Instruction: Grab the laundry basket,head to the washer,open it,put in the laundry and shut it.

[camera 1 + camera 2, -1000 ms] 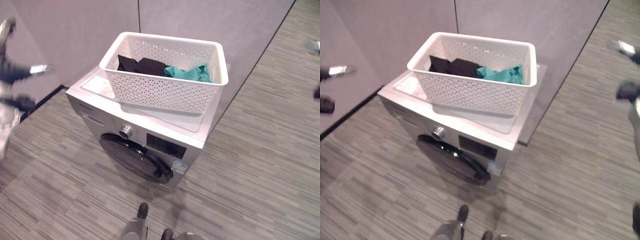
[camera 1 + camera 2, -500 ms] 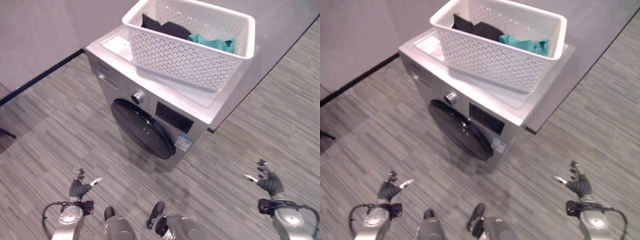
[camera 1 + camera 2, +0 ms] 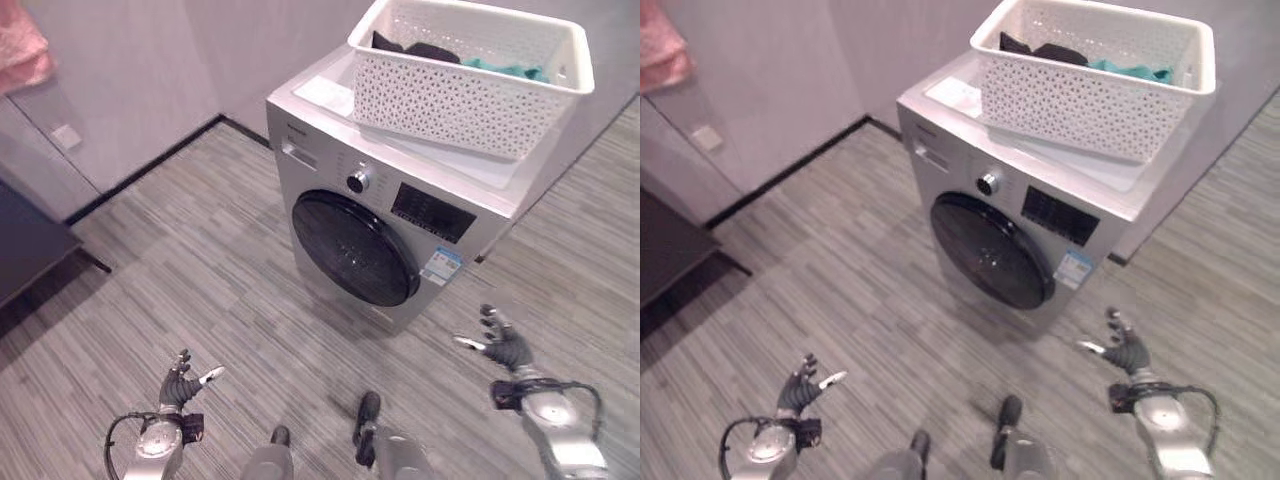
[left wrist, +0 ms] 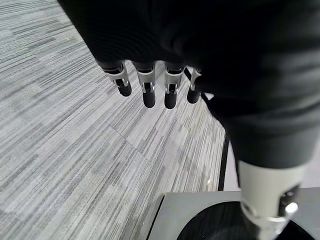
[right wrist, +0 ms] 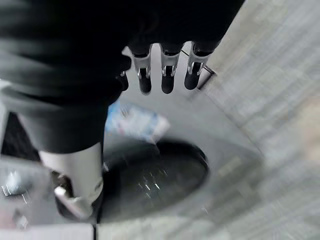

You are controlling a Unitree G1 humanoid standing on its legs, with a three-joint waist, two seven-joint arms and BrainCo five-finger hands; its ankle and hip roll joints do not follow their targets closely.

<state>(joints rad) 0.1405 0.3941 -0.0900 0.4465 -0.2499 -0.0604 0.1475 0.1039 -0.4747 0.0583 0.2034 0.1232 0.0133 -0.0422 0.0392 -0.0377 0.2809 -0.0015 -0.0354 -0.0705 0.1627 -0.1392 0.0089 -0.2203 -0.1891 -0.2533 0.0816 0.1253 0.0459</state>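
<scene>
A white perforated laundry basket (image 3: 470,85) rests on top of a silver washer (image 3: 400,215), holding black clothes (image 3: 410,47) and a teal garment (image 3: 510,70). The washer's round dark door (image 3: 355,248) is closed. My left hand (image 3: 180,385) hangs low near the floor, well left of the washer, fingers relaxed and holding nothing. My right hand (image 3: 503,345) is low in front of the washer's right corner, also open and holding nothing. In the right wrist view my fingers (image 5: 167,70) point toward the dark door (image 5: 155,182).
Grey plank floor (image 3: 200,270) lies all round the washer. Grey wall panels (image 3: 130,80) stand behind it. A dark low piece of furniture (image 3: 30,250) sits at the far left, with pink cloth (image 3: 25,45) hanging above.
The camera has shifted, so the washer and basket now sit further right and higher. Both hands have come down low and open; the right hand sits a little higher in the picture.
</scene>
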